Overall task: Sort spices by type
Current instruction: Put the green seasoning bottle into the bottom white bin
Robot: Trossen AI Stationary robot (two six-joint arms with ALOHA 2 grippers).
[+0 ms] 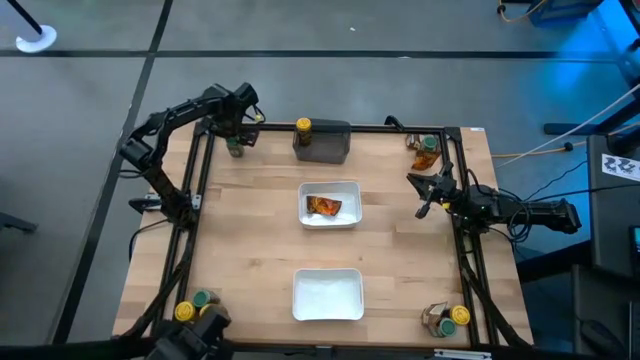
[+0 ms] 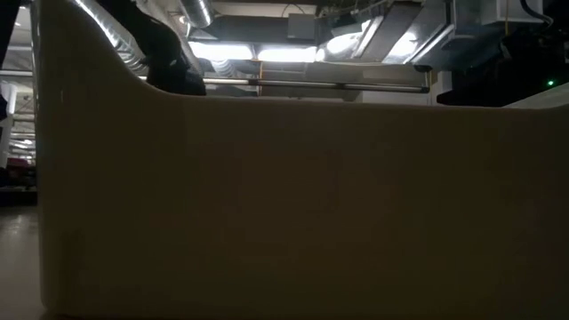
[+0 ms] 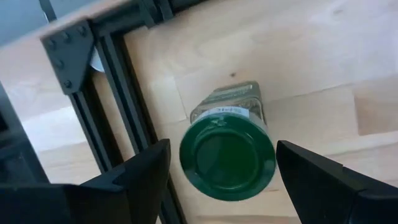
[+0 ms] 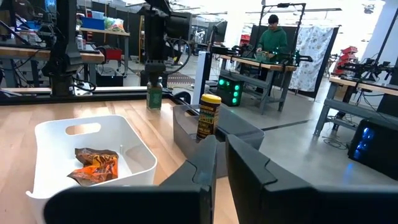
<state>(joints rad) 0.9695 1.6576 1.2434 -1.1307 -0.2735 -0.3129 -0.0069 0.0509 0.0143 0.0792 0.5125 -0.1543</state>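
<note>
Here, a white tray wall point(image 2: 284, 204) blocks the low view; left gripper point(image 3: 221, 168) fingers spread around the green-lidded jar point(image 3: 227, 155), frame rail point(image 3: 124, 106) beside; right gripper point(image 4: 221, 158) fingers pressed together.

A: What's past the right gripper point(image 4: 221, 163)?
B: A white tray point(image 4: 74, 155) holding an orange-brown sachet point(image 4: 93, 165). Beyond, a yellow-lidded jar point(image 4: 208, 116) stands on the dark grey block point(image 4: 245, 134).
A: Farther?
B: A green-lidded jar point(image 4: 154, 95), seemingly under the other arm.

A robotics lab: workbenches point(image 4: 43, 55) with equipment, other robot rigs point(image 4: 283, 37), a person point(image 4: 272, 37) working behind
</note>
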